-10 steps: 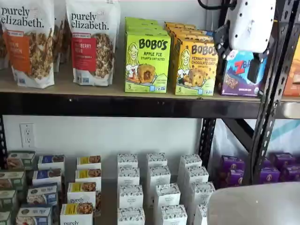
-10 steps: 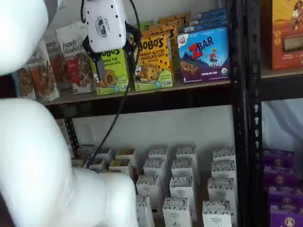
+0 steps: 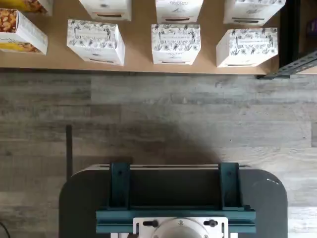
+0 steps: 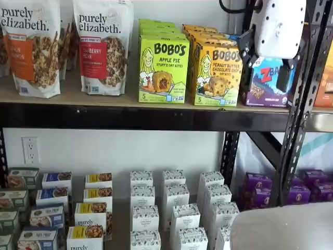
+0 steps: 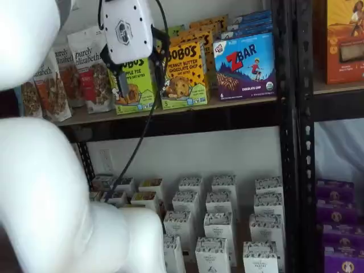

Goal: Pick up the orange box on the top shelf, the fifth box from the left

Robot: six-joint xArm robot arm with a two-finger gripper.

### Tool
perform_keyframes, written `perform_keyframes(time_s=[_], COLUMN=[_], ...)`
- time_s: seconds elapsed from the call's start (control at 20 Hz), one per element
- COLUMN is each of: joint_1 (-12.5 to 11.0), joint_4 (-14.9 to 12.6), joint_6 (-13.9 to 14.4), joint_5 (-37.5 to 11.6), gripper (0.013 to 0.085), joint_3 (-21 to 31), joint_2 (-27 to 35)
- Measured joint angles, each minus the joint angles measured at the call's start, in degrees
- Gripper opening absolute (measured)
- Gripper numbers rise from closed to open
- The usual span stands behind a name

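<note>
I hold the claw point(image 5: 138, 67) released before the top shelf point(image 4: 130, 101); misaligned, its fingers may strike the green box point(image 4: 163, 67) or ZBar box point(image 5: 244, 67) flanking the orange box point(image 4: 217, 73).

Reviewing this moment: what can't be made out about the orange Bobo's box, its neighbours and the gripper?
- Yellow-orange cardboard Bobo's box: in a shelf view, its right edge is hidden by a black finger of the open white-bodied gripper.
- Blue-purple ZBar box: partly covered by the gripper in that view.
- Wrist view: shows only floor and white patterned boxes; the tan top shelf and the fingers are out of frame.
- Fine print: too small.
</note>
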Motion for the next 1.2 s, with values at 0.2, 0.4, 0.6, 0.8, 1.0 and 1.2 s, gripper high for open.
perform_keyframes(time_s=[0.2,0.4,0.6,0.8,1.0,1.2], joint_1=[-0.99,0.07,1.08,1.72,2.87,3.23], joint_4=[0.75,-0.07,-0.37,0.08,-0.40,-0.35], joint_6=[-0.63,0.06,1.03,1.83,2.85,3.26], joint_5=[-1.42,-3.02,-5.32,-7.57,-10.10,-12.80], gripper=[0.0850,0.0850,0.0850,0.0850,0.0850,0.0850], joint_3=[0.47,0.28,-0.20,-1.08,-2.73,-5.51], joint_2=[-0.53,0.03,1.24,2.96,5.95,10.22])
